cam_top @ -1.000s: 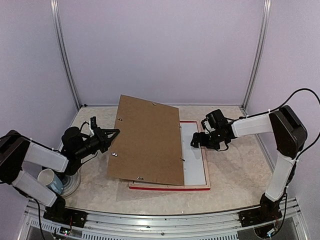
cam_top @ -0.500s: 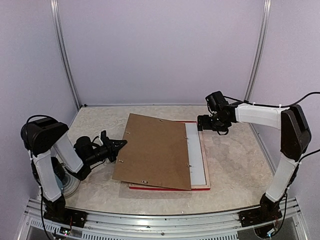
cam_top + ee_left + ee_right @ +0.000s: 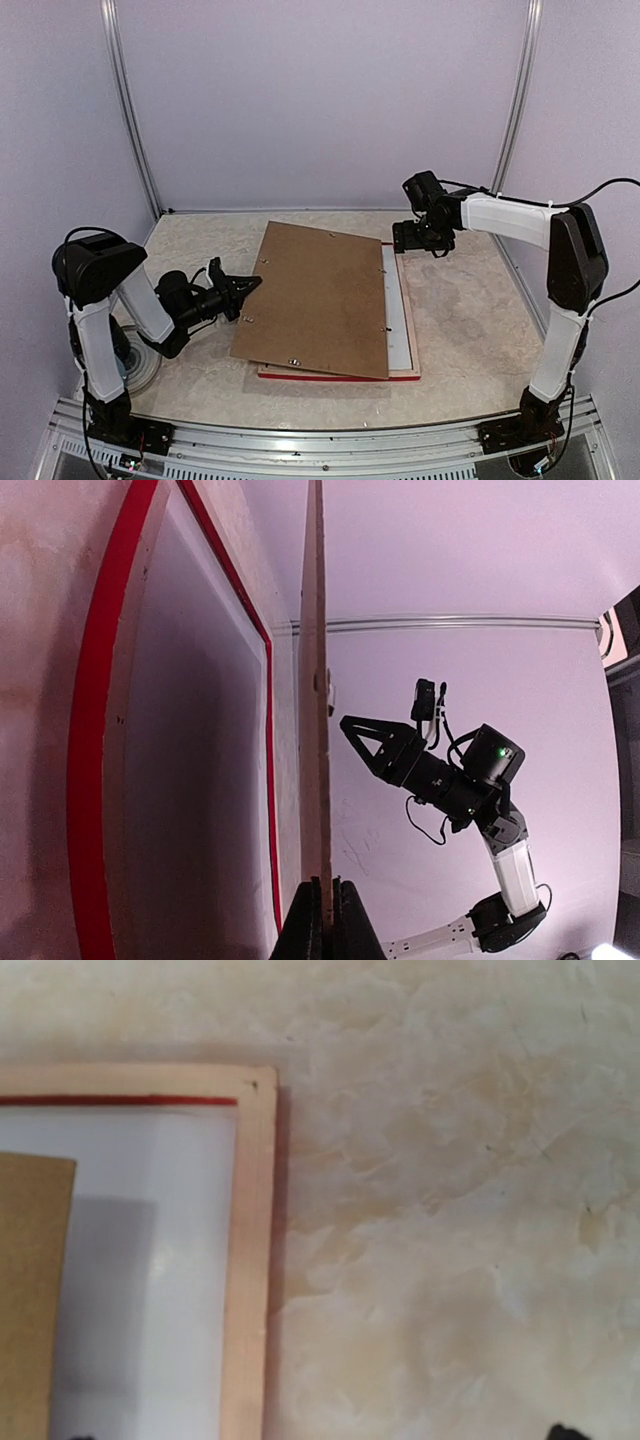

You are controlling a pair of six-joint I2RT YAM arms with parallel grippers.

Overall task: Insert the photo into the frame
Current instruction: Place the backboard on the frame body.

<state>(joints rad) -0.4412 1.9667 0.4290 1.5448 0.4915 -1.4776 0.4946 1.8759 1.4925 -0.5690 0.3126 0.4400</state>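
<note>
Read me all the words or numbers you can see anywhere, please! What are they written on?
There are none to read in any view.
The brown cardboard board is blank.
The frame shows only bare wood and a red line.
The photo shows only its plain white side.
The table is just marbled, with no label or sign.

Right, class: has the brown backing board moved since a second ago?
Yes. The backing board has slid right across the frame, which has stayed put, so less of the photo shows.
</note>
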